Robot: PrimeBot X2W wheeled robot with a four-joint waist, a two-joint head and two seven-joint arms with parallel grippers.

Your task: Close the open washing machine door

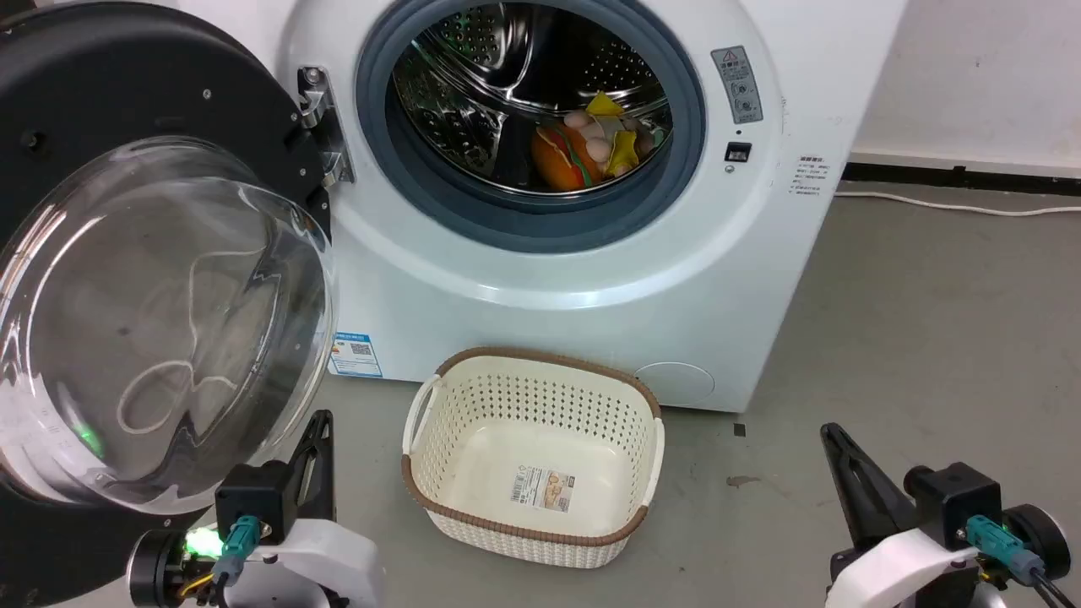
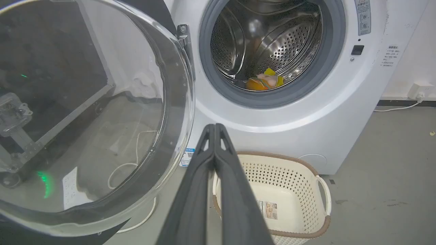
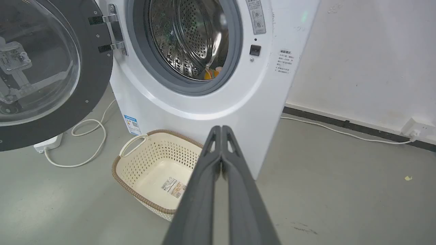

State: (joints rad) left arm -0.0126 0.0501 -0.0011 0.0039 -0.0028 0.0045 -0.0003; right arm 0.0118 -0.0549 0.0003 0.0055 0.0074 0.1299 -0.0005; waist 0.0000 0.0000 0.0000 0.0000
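Plainly the washing machine door (image 1: pixel 156 295) stood wide open, glass bulging roomward; left gripper (image 2: pixel 215 126) and right gripper (image 3: pixel 221 128) were pinched together, empty.

We hold our left gripper (image 2: pixel 214 126) low, its two dark fingers pressed tip to tip. Well to its right, our right gripper (image 3: pixel 221 128) is pinched together likewise.

In front of me, a cream perforated basket (image 1: pixel 524 397) with a brown rim sat on the grey floor (image 1: pixel 929 338), a label (image 1: pixel 543 490) inside; a white cable (image 1: pixel 920 202) ran along the wall (image 1: pixel 971 76).
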